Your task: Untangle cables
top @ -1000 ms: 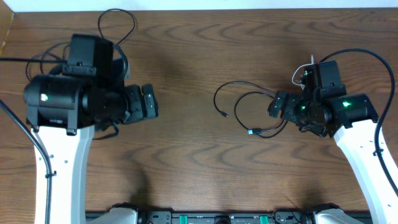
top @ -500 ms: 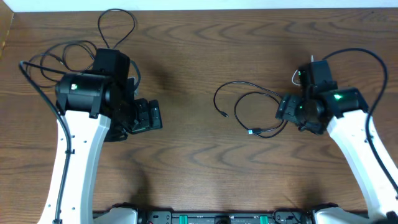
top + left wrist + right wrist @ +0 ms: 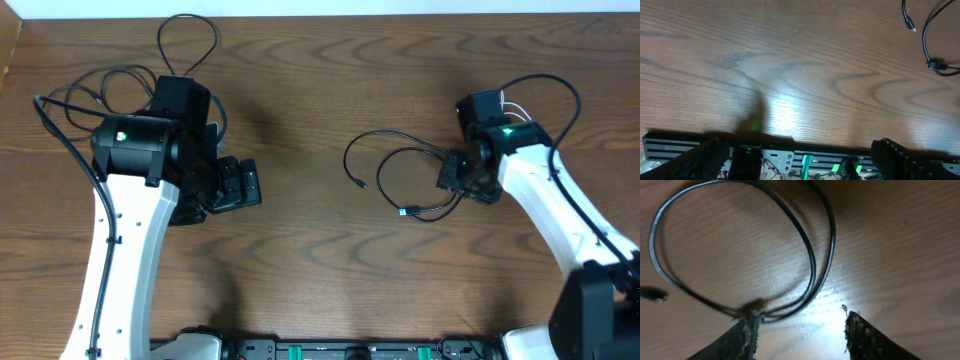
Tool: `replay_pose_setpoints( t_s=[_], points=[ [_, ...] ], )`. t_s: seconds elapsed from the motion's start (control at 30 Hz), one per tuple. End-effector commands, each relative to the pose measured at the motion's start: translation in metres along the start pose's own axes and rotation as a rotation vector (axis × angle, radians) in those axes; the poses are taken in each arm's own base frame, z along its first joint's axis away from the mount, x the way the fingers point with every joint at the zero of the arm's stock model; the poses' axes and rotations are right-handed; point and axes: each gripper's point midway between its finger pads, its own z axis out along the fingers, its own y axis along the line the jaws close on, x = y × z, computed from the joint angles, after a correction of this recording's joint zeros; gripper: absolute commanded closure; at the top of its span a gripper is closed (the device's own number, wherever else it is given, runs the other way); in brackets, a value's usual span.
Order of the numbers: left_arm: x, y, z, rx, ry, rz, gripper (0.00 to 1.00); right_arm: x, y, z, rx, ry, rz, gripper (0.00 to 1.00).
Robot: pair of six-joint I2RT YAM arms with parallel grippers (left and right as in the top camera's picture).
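Table [image 3: 300, 270]: brown wood grain, seen from above, with an arm at either side.
Left claw [image 3: 248, 185]: held over bare wood at middle left of the overhead view. In its wrist view the two fingers are seen far apart at the bottom corners, and nothing is held between them.
Right claw [image 3: 801, 327]: placed at middle right of the overhead view, at the right end of the cable loops. The fingers [image 3: 747, 335] are seen apart, with lit bare wood in the gap, and nothing is clamped.
Black cable [image 3: 347, 158]: laid flat in two loose overlapping loops right of centre in the overhead view.
Cable ends: a small plug [image 3: 362, 185] is seen at the left of the loops, and a blue-tipped plug [image 3: 405, 212] lies below them. Both rest on the wood, apart from each other.
Cable at the right claw: in the right wrist view two strands are seen curving down side by side to the tip of the left-hand finger. Whether they are touched cannot be told.
Second black cable [image 3: 160, 42]: an open loop at the upper left of the overhead view, above the left arm and well apart from the first cable.
Rail [image 3: 670, 140]: black, with green lights, seen along the bottom of the left wrist view.
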Motion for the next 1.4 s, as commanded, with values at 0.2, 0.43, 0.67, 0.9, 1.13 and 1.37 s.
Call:
replay_pose_setpoints(
  t_s=[0.2,0.43,0.67,0.9,1.13,1.37],
  points=[
    [-0.001,0.002,0.002,-0.013,0.007,-0.007,0.04,-0.020,-0.005,0.038,0.082,-0.027,-0.064,0.45],
    [-0.001,0.002,0.002,-0.013,0.007,-0.007,0.04,-0.015,0.003,0.062,0.053,0.035,-0.128,0.49],
    [-0.001,0.002,0.002,-0.013,0.007,-0.007,0.04,-0.016,0.004,0.065,0.054,0.031,-0.129,0.65],
    [-0.001,0.002,0.002,-0.013,0.007,-0.007,0.04,-0.015,0.005,0.065,0.052,0.035,-0.131,0.67],
    [-0.001,0.002,0.002,-0.013,0.007,-0.007,0.04,-0.008,0.000,0.069,0.063,0.053,-0.131,0.67],
    [-0.001,0.002,0.002,-0.013,0.007,-0.007,0.04,-0.006,-0.001,0.077,0.055,0.044,-0.127,0.83]
  ],
)
